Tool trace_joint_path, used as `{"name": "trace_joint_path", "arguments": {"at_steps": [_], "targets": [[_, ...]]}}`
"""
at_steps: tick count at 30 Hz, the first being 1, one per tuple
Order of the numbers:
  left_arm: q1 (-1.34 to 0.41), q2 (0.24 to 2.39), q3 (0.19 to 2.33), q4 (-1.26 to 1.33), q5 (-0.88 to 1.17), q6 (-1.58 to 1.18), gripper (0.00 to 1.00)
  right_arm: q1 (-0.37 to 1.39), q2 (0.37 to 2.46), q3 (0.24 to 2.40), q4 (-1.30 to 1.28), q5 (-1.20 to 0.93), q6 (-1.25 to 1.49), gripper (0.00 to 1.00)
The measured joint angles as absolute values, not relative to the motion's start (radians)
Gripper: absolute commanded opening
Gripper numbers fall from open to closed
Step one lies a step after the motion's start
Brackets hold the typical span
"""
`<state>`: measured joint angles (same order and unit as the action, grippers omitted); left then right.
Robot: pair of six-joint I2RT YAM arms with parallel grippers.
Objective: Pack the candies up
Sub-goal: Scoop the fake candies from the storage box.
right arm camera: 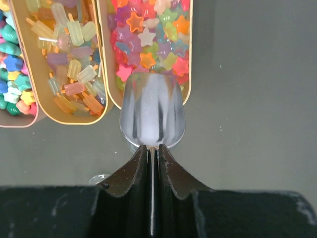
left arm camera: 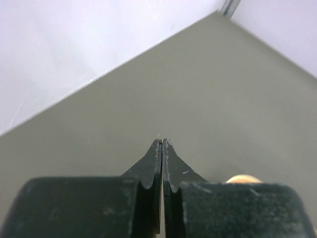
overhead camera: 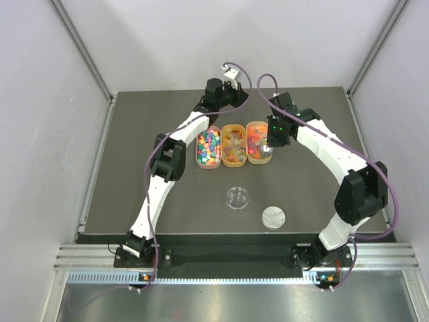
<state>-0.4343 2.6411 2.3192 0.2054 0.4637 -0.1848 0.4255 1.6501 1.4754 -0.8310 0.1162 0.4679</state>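
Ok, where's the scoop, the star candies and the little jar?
scoop [right arm camera: 152, 109]: right wrist view, middle of its metal bowl.
star candies [right arm camera: 150, 39]: right wrist view, middle of the pile.
jar [overhead camera: 236, 198]: top external view, its centre.

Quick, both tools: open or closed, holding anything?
Left tool: closed, holding nothing.
Right tool: closed on the handle of a metal scoop.

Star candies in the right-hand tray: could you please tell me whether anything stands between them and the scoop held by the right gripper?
Nothing visible does. The scoop, pinched in the right gripper, has its mouth at the near rim of the open tray. The star candies lie just beyond it, with no lid or other thing between.
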Motion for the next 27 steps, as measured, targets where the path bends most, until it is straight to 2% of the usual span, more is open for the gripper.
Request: {"name": "trace_joint_path", "arguments": {"at_steps": [27], "targets": [[-0.49,2.708,2.331,0.285,0.525,-0.25,0.0,0.475,1.666,1.419,-0.815,0.132,0.489,0.0]]}}
